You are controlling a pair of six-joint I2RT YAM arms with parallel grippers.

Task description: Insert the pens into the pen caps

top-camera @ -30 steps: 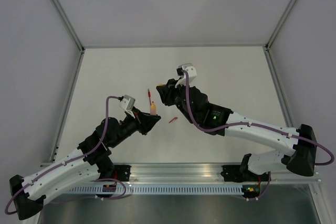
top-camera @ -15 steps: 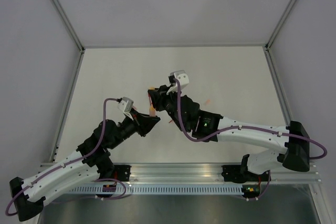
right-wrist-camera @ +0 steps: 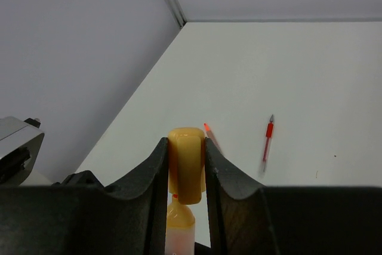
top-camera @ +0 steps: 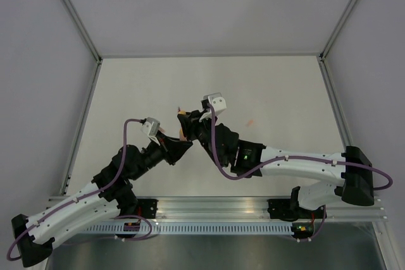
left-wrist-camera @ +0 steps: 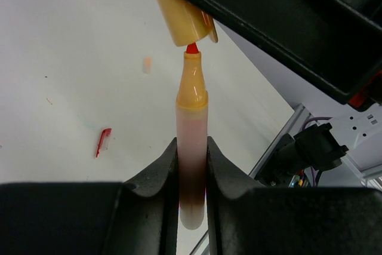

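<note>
The left arm [top-camera: 69, 203] and right arm [top-camera: 304, 159] share white screw-dotted lower links, bulky black joints and a trailing purple cable [top-camera: 125, 134]. Each wrist carries a pale grey camera box [top-camera: 215, 101]. The left gripper [left-wrist-camera: 191, 143] and right gripper [right-wrist-camera: 185, 143] have black curved fingers.

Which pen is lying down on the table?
The red pen lies flat on the table, untouched; the orange pen is gripped by the left gripper.

I've swung the right gripper [right-wrist-camera: 186, 147] leftward across the table to meet the left gripper [left-wrist-camera: 191, 145]. Its cap [left-wrist-camera: 182, 13] now hangs just above the pen [left-wrist-camera: 191, 100] tip, nearly touching.
</note>
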